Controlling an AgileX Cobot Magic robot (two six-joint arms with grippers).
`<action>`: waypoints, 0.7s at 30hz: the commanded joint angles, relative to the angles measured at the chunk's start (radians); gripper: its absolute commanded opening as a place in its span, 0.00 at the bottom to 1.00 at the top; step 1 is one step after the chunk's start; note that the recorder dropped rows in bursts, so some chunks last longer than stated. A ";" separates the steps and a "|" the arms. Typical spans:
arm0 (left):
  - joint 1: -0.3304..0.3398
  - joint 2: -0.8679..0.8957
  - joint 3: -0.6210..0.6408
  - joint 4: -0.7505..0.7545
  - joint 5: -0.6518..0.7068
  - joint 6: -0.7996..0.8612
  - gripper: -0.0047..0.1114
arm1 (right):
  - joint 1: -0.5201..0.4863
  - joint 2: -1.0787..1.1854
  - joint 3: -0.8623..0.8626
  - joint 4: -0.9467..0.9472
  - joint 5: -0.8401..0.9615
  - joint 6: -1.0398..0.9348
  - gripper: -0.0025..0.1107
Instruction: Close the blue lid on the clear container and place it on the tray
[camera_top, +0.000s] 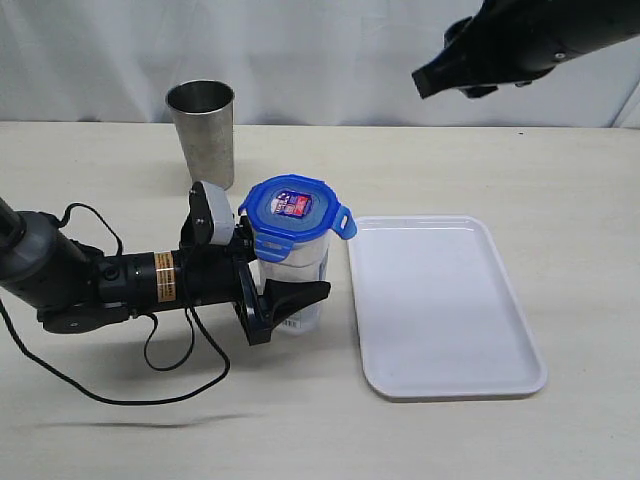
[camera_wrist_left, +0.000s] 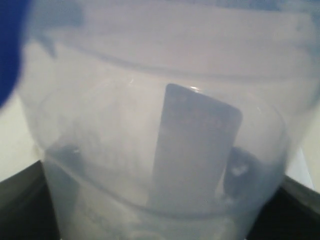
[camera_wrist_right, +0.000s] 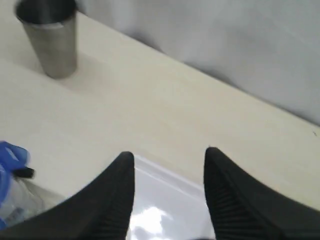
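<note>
The clear container (camera_top: 297, 270) stands upright on the table just left of the tray (camera_top: 440, 300). The blue lid (camera_top: 295, 208) sits on its top, and one clip tab sticks out toward the tray. My left gripper (camera_top: 296, 296) is shut on the clear container low on its body. In the left wrist view the container (camera_wrist_left: 150, 120) fills the frame, with dark fingers (camera_wrist_left: 245, 172) showing through its wall and a blue tab (camera_wrist_left: 10, 45) at one corner. My right gripper (camera_top: 428, 82) hangs high above the tray's far side. It is open (camera_wrist_right: 170, 156) with nothing between its fingers.
A grey steel tumbler (camera_top: 203, 130) stands behind the container, near the back of the table (camera_top: 560, 170). It also shows in the right wrist view as the tumbler (camera_wrist_right: 50, 40). Black cables (camera_top: 150, 360) trail from the left arm across the table's front left.
</note>
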 joint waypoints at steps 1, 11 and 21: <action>0.003 -0.003 -0.003 0.021 0.020 0.003 0.04 | 0.051 0.029 -0.030 -0.017 0.118 -0.071 0.40; 0.003 -0.003 -0.003 0.021 0.020 0.003 0.04 | 0.271 0.061 -0.097 0.469 0.266 -0.544 0.44; 0.003 -0.003 -0.003 0.021 0.020 0.003 0.04 | 0.381 0.194 -0.097 0.141 0.243 -0.365 0.45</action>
